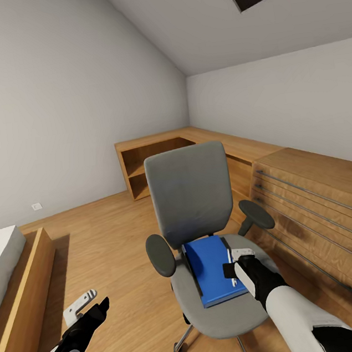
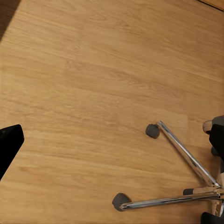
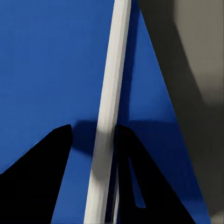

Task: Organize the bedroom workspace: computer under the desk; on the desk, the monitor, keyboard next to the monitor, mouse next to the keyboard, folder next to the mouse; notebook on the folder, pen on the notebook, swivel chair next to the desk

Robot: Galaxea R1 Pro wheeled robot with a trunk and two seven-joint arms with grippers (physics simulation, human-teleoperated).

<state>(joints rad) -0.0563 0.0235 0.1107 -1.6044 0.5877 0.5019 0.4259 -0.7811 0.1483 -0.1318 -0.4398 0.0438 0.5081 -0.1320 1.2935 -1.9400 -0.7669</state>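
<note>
At the centre of the head view stands the swivel chair point(image 1: 194, 207), grey back upright, black armrests at either side, on a wooden floor point(image 1: 106, 236). Along the right of the frame runs a light wooden drawer unit point(image 1: 315, 207) with metal rails; a wooden bed frame point(image 1: 24, 292) fills the lower left. On the seat lies the folder point(image 1: 211, 269), bright blue, flat, with a dark edge showing along its left side. The right gripper point(image 1: 235, 260) sits over the folder's right edge; in the right wrist view its dark fingers point(image 3: 42, 172) stand open around the pen point(image 3: 109, 102), a whitish stick lying across the blue cover. The left gripper point(image 1: 87, 303) hangs spread at lower left, above bare floor, the chair's chrome legs nearby. No writing or label can be read anywhere.
</note>
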